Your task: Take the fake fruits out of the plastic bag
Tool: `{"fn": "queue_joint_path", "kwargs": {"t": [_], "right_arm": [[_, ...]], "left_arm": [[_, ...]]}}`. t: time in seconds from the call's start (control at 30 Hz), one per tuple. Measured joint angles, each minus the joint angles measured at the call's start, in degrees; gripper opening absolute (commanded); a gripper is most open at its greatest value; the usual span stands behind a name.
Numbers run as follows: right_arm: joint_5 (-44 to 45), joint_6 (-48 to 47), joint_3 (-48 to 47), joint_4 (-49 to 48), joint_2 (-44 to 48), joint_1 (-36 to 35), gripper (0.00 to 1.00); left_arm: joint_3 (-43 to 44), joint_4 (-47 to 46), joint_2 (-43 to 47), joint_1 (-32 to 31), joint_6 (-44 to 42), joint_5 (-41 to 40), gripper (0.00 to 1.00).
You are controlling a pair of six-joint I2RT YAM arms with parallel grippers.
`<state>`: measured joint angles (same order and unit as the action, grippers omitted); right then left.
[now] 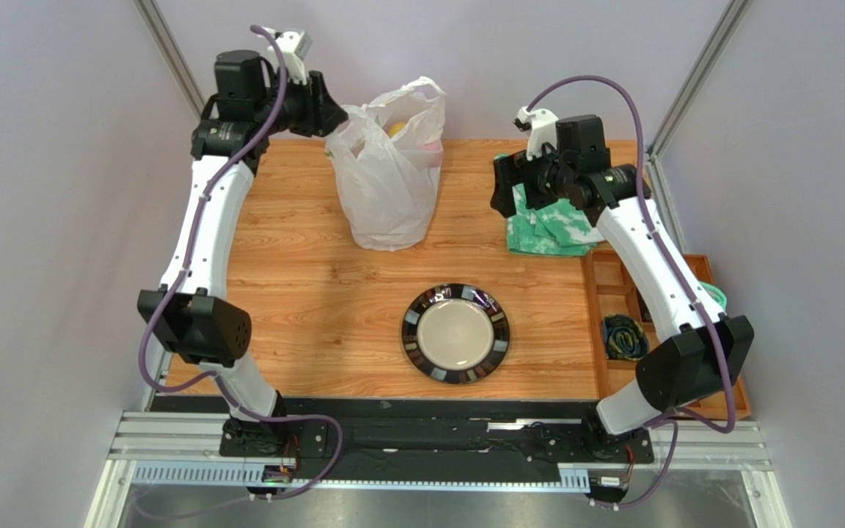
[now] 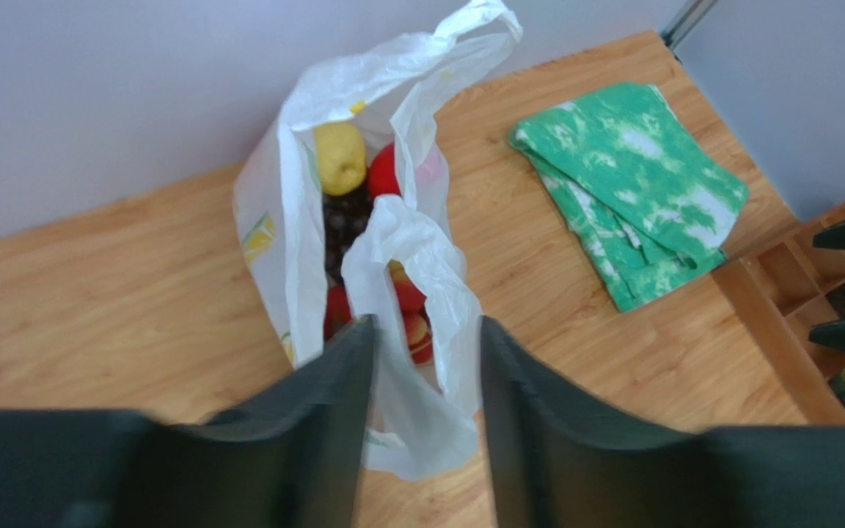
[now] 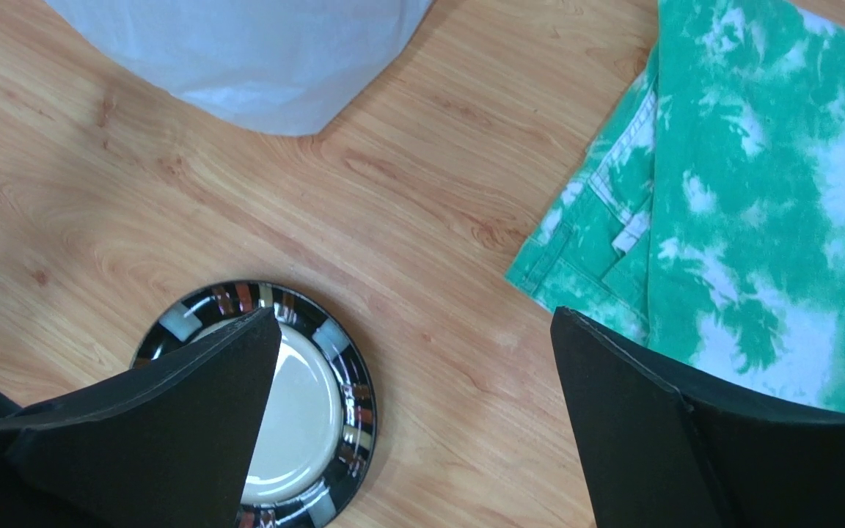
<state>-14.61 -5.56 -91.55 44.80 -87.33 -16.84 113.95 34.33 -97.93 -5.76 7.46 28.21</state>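
Note:
The plastic bag (image 1: 388,182) stands upright at the back of the table, mouth open. In the left wrist view the bag (image 2: 284,231) holds the fake fruits: a yellow lemon (image 2: 341,156), a red apple (image 2: 385,172), dark grapes (image 2: 343,229) and a red-yellow berry cluster (image 2: 410,314). My left gripper (image 1: 328,117) is high at the bag's upper left edge. It is closing (image 2: 427,347), with a handle loop (image 2: 416,259) lying under the gap between its fingers. My right gripper (image 1: 501,189) hangs open and empty (image 3: 416,330) near the green cloth's left edge, right of the bag.
A dark-rimmed round plate (image 1: 430,361) sits near the table's front middle. A folded green-and-white cloth (image 1: 548,229) lies right of the bag. A wooden compartment tray (image 1: 614,275) stands at the right edge.

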Motion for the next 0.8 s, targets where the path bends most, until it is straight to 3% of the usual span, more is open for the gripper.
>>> {"fn": "queue_joint_path", "kwargs": {"t": [0.1, 0.27, 0.43, 0.6, 0.8], "right_arm": [[-0.17, 0.83, -3.04, -0.20, -2.71, -0.02, 0.99], [-0.28, 1.03, -11.85, -0.72, -8.37, -0.02, 0.98], [-0.87, -0.42, -21.99, -0.94, -14.16, -0.46, 0.99], [-2.08, -4.09, -33.20, -0.96, -21.51, -2.84, 0.98], [-2.34, -7.10, -41.40, -1.84, -28.98, -7.26, 0.99]], "left_arm": [[0.13, 1.22, -2.45, -1.90, -1.92, -0.48, 0.00], [-0.98, 7.45, 0.09, -5.44, -8.46, 3.76, 0.00], [-7.13, 20.35, 11.72, -6.88, -18.71, 7.91, 0.00], [-17.79, 28.74, 25.73, -6.93, -26.56, 7.13, 0.00], [-23.19, 32.79, 30.56, -7.04, -31.32, 3.78, 0.00]]}}
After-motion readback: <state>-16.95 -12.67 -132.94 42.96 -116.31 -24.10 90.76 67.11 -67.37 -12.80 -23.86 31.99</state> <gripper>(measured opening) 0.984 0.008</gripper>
